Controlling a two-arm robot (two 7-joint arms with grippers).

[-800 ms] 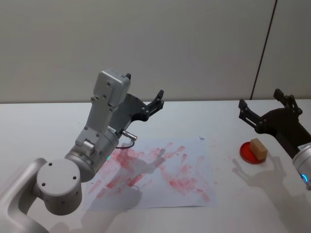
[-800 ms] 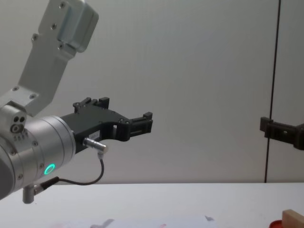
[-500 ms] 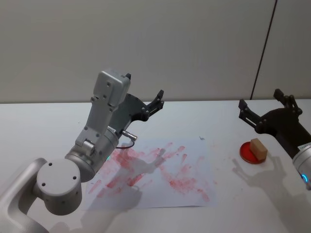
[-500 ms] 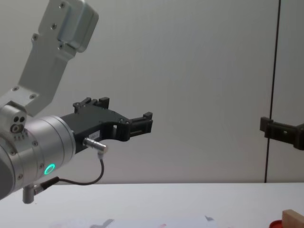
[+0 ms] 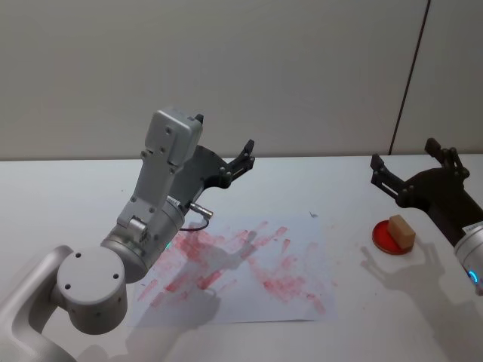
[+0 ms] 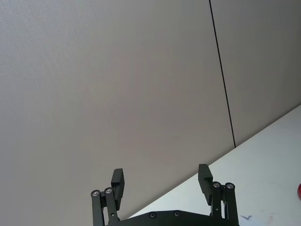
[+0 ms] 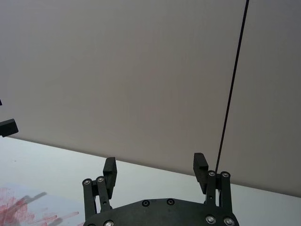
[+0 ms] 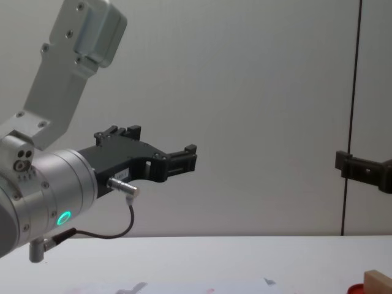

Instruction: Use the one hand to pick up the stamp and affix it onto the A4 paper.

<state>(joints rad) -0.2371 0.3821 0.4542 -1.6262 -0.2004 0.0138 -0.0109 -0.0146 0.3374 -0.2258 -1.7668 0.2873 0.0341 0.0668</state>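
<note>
Two empty grippers hang over the counter (image 5: 68,188), both spread wide. We see the right gripper (image 5: 403,153) raised near the stamp (image 5: 401,231), which sits on a red round pad (image 5: 381,236) beside the A4 paper (image 5: 298,253); the left gripper (image 5: 223,133) hangs above the sheet. We judge an off-centre descent could topple the block or drag the pad sideways.

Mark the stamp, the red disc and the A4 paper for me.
stamp (image 5: 401,231), head view, front face of the wooden block.
red disc (image 5: 382,237), head view, bare part left of the block.
A4 paper (image 5: 256,265), head view, ink-smeared middle of the sheet.
</note>
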